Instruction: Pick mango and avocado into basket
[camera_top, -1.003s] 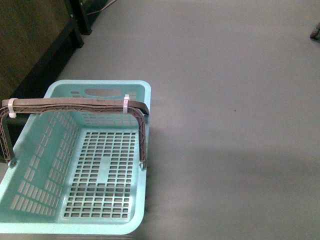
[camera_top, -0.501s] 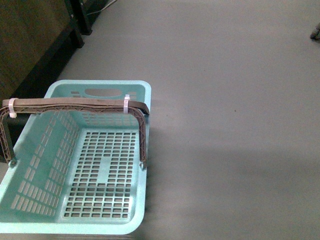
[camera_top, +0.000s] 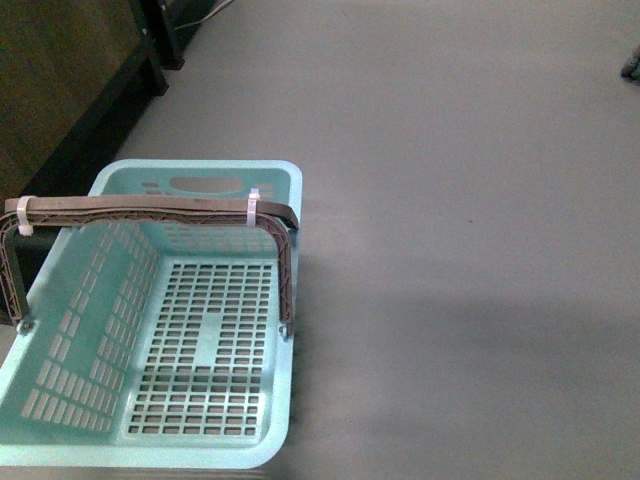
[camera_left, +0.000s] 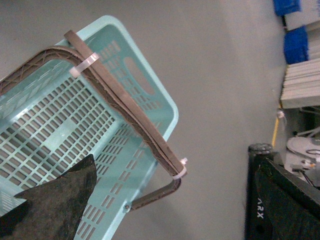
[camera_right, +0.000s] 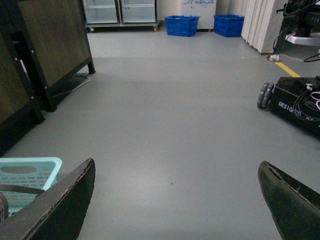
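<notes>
The aqua basket stands on the grey floor at the lower left of the front view, with nothing inside. Its brown handle is raised across the top, with white ties on it. Neither the mango nor the avocado is in view. My left gripper hangs open above the basket's handle end; one dark finger shows over the slotted basket. My right gripper is open over bare floor, both fingers wide apart, with a corner of the basket beside it. Neither arm shows in the front view.
A dark wooden cabinet on black legs stands beyond the basket to the left. A black wheeled machine base sits on the floor to the right. Blue crates and glass-door cabinets line the far wall.
</notes>
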